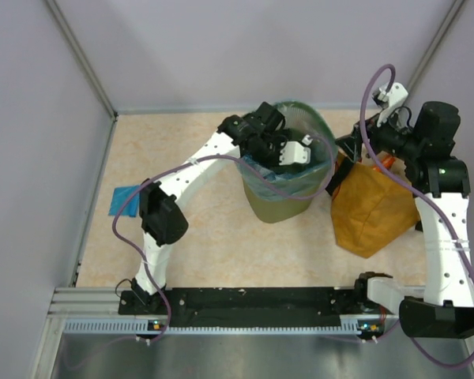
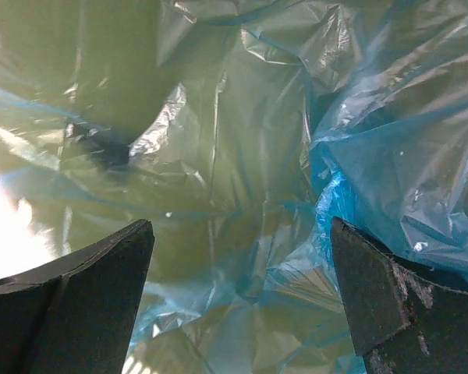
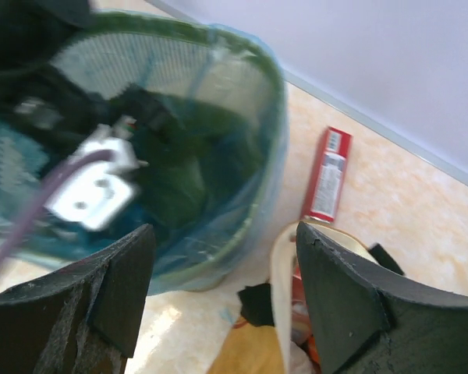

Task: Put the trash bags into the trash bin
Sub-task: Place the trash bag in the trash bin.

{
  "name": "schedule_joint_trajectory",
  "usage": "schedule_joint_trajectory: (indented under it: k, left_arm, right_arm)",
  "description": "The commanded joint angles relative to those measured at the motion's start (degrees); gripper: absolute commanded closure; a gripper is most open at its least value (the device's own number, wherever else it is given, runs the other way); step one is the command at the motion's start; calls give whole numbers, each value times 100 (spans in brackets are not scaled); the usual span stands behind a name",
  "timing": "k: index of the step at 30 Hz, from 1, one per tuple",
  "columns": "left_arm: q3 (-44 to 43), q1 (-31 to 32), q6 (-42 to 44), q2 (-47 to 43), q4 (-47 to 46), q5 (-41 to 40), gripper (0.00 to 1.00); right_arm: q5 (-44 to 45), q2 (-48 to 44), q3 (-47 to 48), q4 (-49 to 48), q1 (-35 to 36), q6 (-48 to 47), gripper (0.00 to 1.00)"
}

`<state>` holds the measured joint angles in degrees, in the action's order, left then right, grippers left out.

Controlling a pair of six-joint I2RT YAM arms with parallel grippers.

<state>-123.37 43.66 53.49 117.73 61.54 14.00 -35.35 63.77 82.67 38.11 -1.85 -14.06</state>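
A pale beige counter (image 1: 213,253) with a faint marbled pattern fills the middle of the top view. Plain lavender-grey walls close it in: a far wall (image 1: 245,47), a left wall (image 1: 31,158) and a right wall (image 1: 470,95). Slim aluminium posts stand at the far corners, a left post (image 1: 83,59) and a right post (image 1: 438,39), both leaning outward in this view. A black strip (image 1: 253,300) runs along the near edge, with a ribbed aluminium rail (image 1: 87,296) at its left end and a dull grey metal sheet (image 1: 245,355) nearer still. The light is even and soft, and shadows on the counter are faint. In the right wrist view a narrow grey seam (image 3: 390,132) joins counter and wall.
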Motion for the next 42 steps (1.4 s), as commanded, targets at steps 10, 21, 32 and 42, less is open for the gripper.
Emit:
schedule_joint_trajectory:
  k: [10,21,32,42]
  left_arm:
    - [94,37,-1182,-189,-1170,-275,2]
    - [-170,29,-2369,13,-1126,-390,2]
    - [-100,-59,-3169,-259,-1609,-609,2]
    - [-143,-68,-2530,-751,-970,383,2]
  right_arm:
    - [-1888,-549,-401,258,-53,-799,27]
    - [-2186,-576,-673,487,44,-1264,27]
    - [-2019,-690,-893,601,352,-1547,27]
    - [-1721,-760,-867,610,360,-1547,27]
